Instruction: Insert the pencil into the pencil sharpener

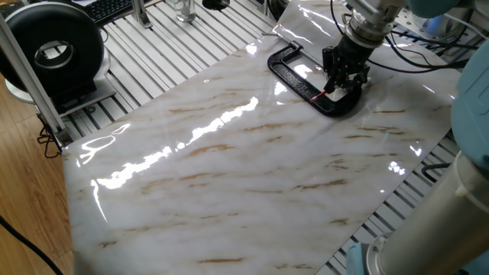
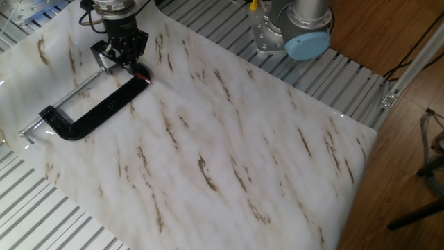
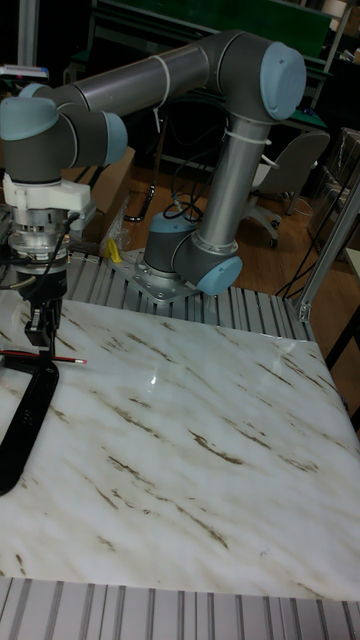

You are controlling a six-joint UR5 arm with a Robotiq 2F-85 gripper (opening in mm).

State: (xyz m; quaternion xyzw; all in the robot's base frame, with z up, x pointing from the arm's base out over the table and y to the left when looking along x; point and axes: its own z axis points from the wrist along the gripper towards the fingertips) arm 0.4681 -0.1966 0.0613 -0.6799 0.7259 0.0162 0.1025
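My gripper (image 2: 125,61) hangs over the end of the black C-clamp (image 2: 89,116) away from the screw handle, shut on the thin dark-red pencil (image 3: 62,358). The pencil lies nearly level just above the marble sheet, and its red end (image 2: 144,78) sticks out from the fingers toward the table's middle. In one fixed view the gripper (image 1: 343,79) covers most of the pencil; only a short red tip (image 1: 320,96) shows. A small grey block that looks like the pencil sharpener (image 2: 101,55) sits right beside the fingers at the clamp's end, partly hidden. In the tall fixed view the gripper (image 3: 40,330) is at the far left.
The C-clamp (image 1: 302,76) lies flat on the marble sheet (image 1: 229,168). A black round device (image 1: 53,50) stands on the slatted table at the left. The arm's base (image 2: 291,28) is bolted at the table's edge. Cables trail behind the gripper.
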